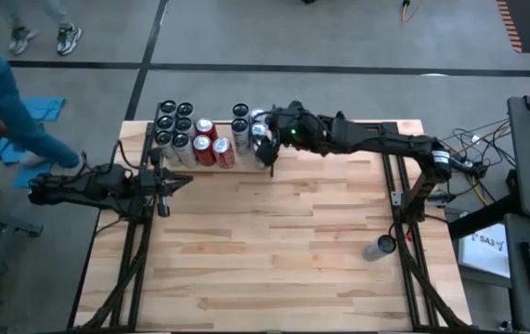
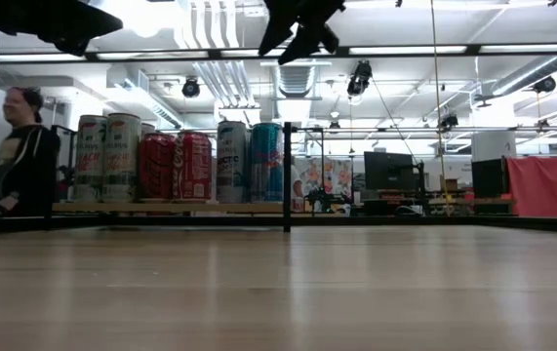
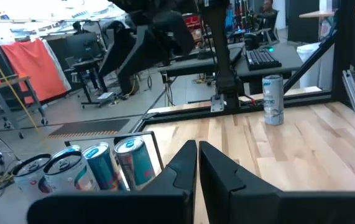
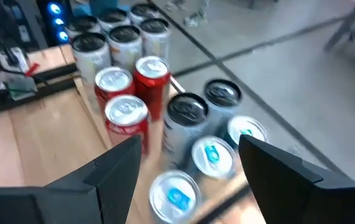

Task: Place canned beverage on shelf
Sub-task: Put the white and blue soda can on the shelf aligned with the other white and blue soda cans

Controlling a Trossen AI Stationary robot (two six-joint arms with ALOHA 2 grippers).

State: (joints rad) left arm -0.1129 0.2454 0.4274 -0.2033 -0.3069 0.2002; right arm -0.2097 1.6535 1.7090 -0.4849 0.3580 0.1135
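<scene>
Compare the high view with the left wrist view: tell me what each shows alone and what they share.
Only the high view shows the whole wooden table, the left arm parked at its left edge, and a person's legs beside it. Only the left wrist view shows the left tool shut up close, and desks with a keyboard beyond the table. Both show the lone silver can standing apart from the others, the cans grouped on the shelf, and the right arm reaching over them with its tool open.
</scene>
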